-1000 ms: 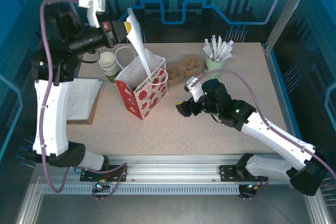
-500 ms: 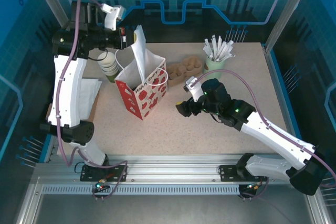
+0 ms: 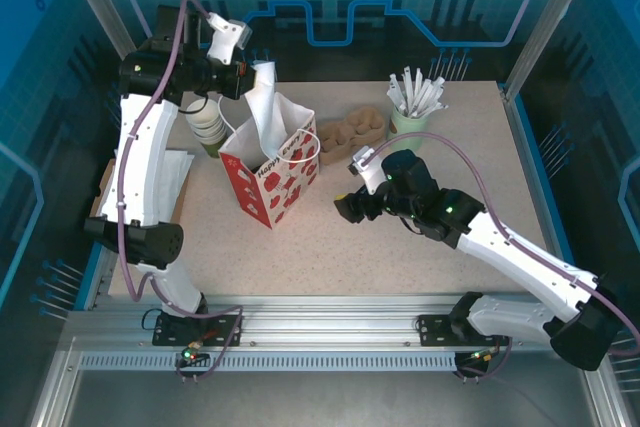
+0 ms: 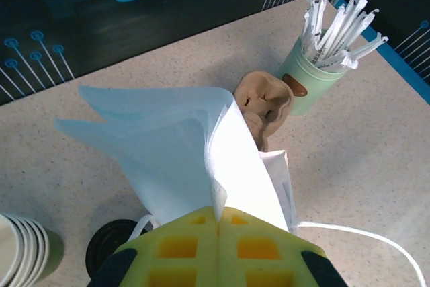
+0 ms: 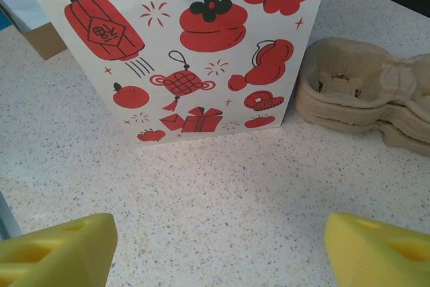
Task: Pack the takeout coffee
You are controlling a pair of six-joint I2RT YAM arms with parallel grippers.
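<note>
My left gripper (image 3: 248, 74) (image 4: 220, 216) is shut on the top corner of a white paper napkin (image 3: 265, 107) (image 4: 175, 152). The napkin hangs down into the open mouth of the red-and-white bag (image 3: 275, 175) (image 5: 188, 45). In the left wrist view a round black lid (image 4: 109, 250), the takeout coffee's top, shows under the napkin beside the bag's white handle. Whether it sits inside the bag I cannot tell. My right gripper (image 3: 346, 209) (image 5: 218, 243) stands open well above the table, just right of the bag, with nothing between its fingers.
A stack of white paper cups (image 3: 206, 119) (image 4: 17, 247) stands left of the bag. Brown pulp cup carriers (image 3: 352, 132) (image 5: 366, 92) lie behind the bag's right side. A mint cup of white sticks (image 3: 410, 112) (image 4: 316, 78) stands at the back. Flat napkins (image 3: 160, 182) lie far left.
My left arm has swung right and come down, carrying the napkin over the bag until its lower end dips into the opening. The right arm has not moved.
</note>
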